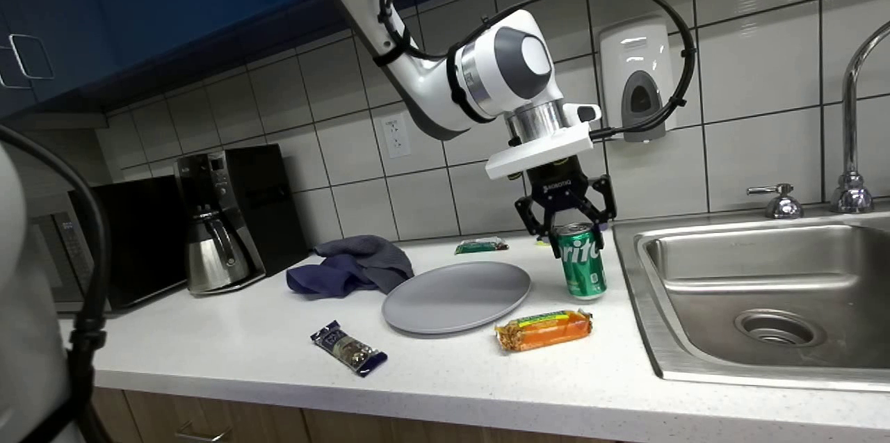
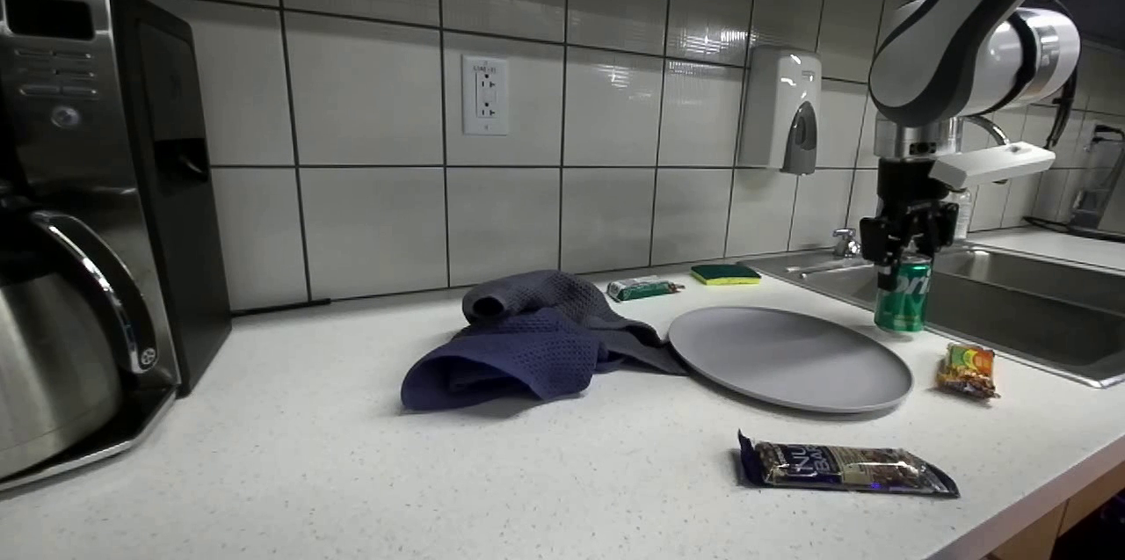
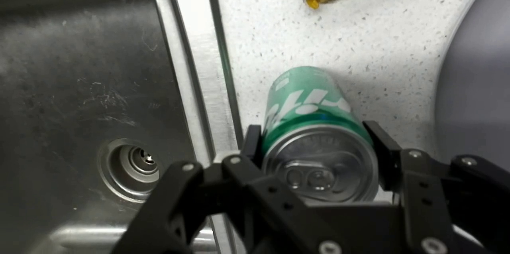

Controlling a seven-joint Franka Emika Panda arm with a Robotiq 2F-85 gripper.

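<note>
My gripper (image 1: pixel 577 252) points down over the counter beside the sink. Its two black fingers are shut on the upper part of a green soda can (image 1: pixel 583 272). In the wrist view the fingers (image 3: pixel 314 138) press on both sides of the can (image 3: pixel 308 104), just below its silver lid. The can is close to upright; whether its base touches the counter is hard to tell. In an exterior view the gripper (image 2: pixel 910 261) partly covers the can (image 2: pixel 903 309). A grey plate (image 1: pixel 455 297) lies beside the can, and an orange-wrapped bar (image 1: pixel 546 330) lies near it.
The steel sink (image 1: pixel 636 304) borders the can's other side. A dark nut bar (image 1: pixel 349 348), a crumpled blue-grey towel (image 1: pixel 354 266), a green-wrapped bar (image 1: pixel 481 245) and a sponge (image 2: pixel 725 274) lie on the counter. A coffee maker (image 1: pixel 236 213) stands at the far end. A soap dispenser (image 1: pixel 636 78) hangs on the wall.
</note>
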